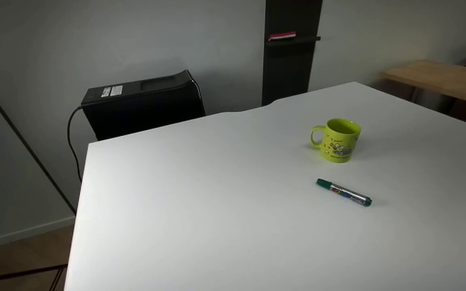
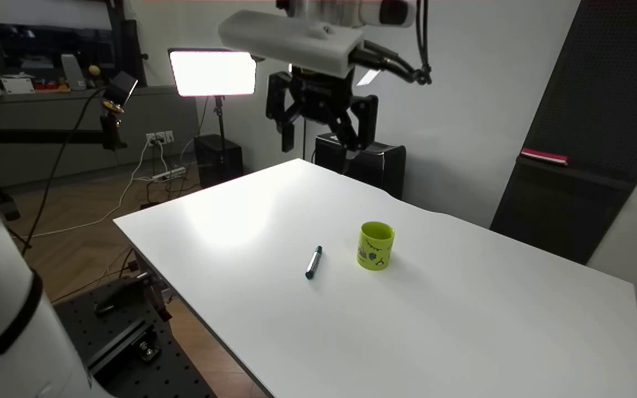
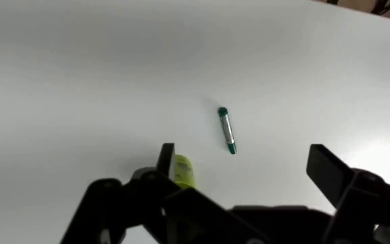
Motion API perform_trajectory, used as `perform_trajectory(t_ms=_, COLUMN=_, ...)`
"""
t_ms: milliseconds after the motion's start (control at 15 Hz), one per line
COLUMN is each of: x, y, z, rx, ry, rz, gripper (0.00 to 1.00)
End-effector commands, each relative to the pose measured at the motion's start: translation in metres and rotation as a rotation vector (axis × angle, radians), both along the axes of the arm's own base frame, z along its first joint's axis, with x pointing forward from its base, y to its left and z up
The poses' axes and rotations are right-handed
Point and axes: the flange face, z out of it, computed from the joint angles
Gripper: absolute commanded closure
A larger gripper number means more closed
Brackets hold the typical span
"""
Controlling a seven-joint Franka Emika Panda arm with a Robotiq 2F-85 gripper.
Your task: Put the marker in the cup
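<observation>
Tabletop: in an exterior view I see it white, its far edge dipping partway between the far left and far right corners.
Cup: upright, yellow-green with dark print, toward the far right corner, its handle facing the left edge.
Marker: lying flat, silver with green ends, near the cup but apart from it, farther than the cup from the far edge.
Beyond the far edge: a black machine and a dark panel bearing a red-and-white item.
Gripper: in an exterior view my tool hangs high over the tabletop, seen against its far corner, the fingers spread well apart.
Cup and marker: here the cup stands toward the wavy edge, the marker toward the near left edge, with a gap between the two.
Lamp: bright, beyond the edge that joins the left and far corners.
Fingers: in the wrist view mine reach in from the bottom, wide apart.
Marker below me: on the tabletop, seen between the lines of my fingers, closer to the finger at the left.
Cup below me: partly hidden by that finger; a strip of its wall shows.
Tabletop edge: it cuts across the top right, dark cables past it.
</observation>
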Motion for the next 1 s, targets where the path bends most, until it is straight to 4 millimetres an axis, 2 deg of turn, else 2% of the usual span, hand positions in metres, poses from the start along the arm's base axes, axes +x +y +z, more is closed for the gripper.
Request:
perform_trajectory(t_ms=0, x=-0.015, y=0.046, z=-0.039, rx=0.041, ry=0.078, rz=0.182, gripper=0.0)
perform_trajectory(t_ms=67, x=-0.019, y=0.058, z=-0.051, rx=0.048, ry=0.096, rz=0.227, gripper=0.0)
perform_trajectory(t_ms=133, x=-0.008, y=0.07, z=-0.054, rx=0.057, ry=0.109, rz=0.267, gripper=0.0)
perform_trajectory(t_ms=267, x=-0.007, y=0.092, z=-0.071, rx=0.062, ry=0.103, rz=0.318, gripper=0.0)
perform_trajectory(t_ms=533, x=0.011, y=0.13, z=-0.099, rx=0.04, ry=0.031, rz=0.378, gripper=0.0)
perform_trajectory(t_ms=733, x=0.016, y=0.158, z=-0.134, rx=0.008, ry=0.022, rz=0.397, gripper=0.0)
perform_trajectory(t_ms=933, x=0.016, y=0.176, z=-0.176, rx=-0.039, ry=0.033, rz=0.422, gripper=0.0)
